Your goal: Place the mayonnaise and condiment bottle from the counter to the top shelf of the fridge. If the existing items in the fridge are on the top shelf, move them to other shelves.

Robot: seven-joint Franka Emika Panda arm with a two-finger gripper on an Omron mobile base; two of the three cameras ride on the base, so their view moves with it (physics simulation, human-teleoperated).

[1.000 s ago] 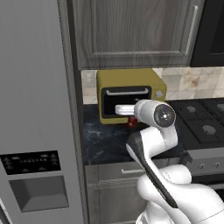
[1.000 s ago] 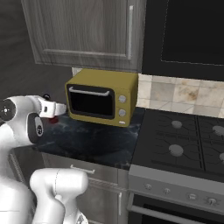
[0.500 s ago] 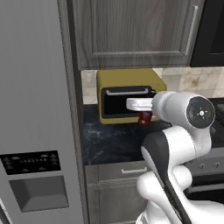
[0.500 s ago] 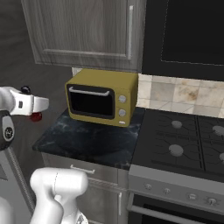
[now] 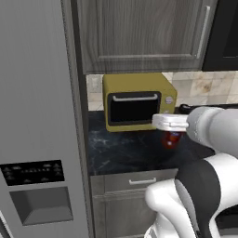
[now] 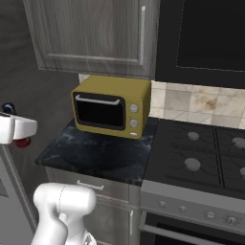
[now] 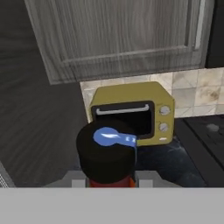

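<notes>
- Left base view: the gripper [image 5: 170,132] is closed on the condiment bottle [image 5: 171,139], whose dark red body hangs just beneath the white hand, raised clear of the counter [image 5: 122,149] and in front of the yellow toaster oven [image 5: 137,100]. The bottle's long axis reads roughly upright. The fridge [image 5: 39,116] stands to the left of the hand with its door shut; the dispenser panel [image 5: 39,193] faces the camera. Judgement: the coming move turns on this, since the top shelf lies leftward, behind a closed door.
- Left base view, against the earlier frames: the forearm has swung right and nearer the camera, and the bottle has come forward off the oven front. The jaws have held their grip throughout.
- Right base view: the white hand shows at the left edge, with the red base of the condiment bottle [image 6: 22,141] beneath it and a small dark piece above. The counter [image 6: 95,154] lies to its right, the stove [image 6: 198,160] beyond that. Against the earlier frames, the hand has drawn further left, away from the oven.
- Hand view: the bottle's dark cap [image 7: 107,155] sits between the fingertips, a blue glint on its top; red body just visible below. The mayonnaise cannot be located.
</notes>
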